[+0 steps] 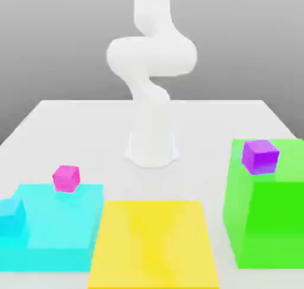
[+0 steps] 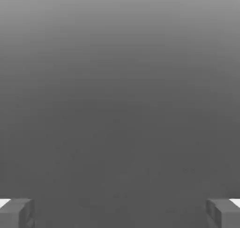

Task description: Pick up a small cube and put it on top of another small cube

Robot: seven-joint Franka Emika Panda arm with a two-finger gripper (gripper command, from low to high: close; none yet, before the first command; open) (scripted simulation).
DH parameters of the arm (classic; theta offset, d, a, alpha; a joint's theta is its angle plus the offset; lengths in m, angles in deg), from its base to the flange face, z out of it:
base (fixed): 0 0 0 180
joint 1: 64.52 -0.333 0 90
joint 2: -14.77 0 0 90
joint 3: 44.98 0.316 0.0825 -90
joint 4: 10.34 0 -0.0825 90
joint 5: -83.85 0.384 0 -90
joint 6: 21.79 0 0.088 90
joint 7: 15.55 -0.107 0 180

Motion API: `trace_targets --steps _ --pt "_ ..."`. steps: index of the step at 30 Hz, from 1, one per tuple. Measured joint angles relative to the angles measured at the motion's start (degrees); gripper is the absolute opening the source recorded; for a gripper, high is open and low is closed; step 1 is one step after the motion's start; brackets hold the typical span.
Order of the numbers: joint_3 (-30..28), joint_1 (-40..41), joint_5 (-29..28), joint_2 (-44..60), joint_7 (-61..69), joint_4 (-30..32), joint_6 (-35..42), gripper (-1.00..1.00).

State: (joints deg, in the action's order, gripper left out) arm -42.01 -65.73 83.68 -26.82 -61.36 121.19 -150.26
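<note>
On the green block (image 1: pixel 267 222) sits the purple cube (image 1: pixel 260 156), magenta cube (image 1: pixel 66 178) far off; nothing stacked yet, gripper (image 2: pixel 120 213) jaws apart, empty.

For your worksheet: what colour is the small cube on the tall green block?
Purple, clearest in the exterior view.

The arm's base (image 1: pixel 152 150) stands on the tabletop (image 1: pixel 77 121), toward the rear. Before it lies a flat slab (image 1: pixel 153 243). A low block (image 1: pixel 59 225) sits beside the slab on the exterior view's left, with the left small cube (image 1: pixel 66 178) on its rear top and a corner cube (image 1: pixel 10 216) at its outer edge. A tall block (image 1: pixel 267 219) stands on the slab's other side, with the right small cube (image 1: pixel 260 156) on top. Where these lie relative to the end effector (image 2: pixel 120 213) cannot be told.
</note>
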Motion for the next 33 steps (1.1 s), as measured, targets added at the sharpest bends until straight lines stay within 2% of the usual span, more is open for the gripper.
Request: trace_targets --steps 4,17,21,33 --pt "9.0 -2.36 -2.52 7.61 -3.61 2.01 5.71 0.0" --pt "34.68 -12.46 -9.96 30.1 -24.92 12.46 14.28 0.0" --pt "36.86 -13.72 -6.02 33.18 -34.25 16.74 6.91 0.0" --pt "39.31 -14.2 9.62 37.88 -63.46 30.21 -23.3 0.0"
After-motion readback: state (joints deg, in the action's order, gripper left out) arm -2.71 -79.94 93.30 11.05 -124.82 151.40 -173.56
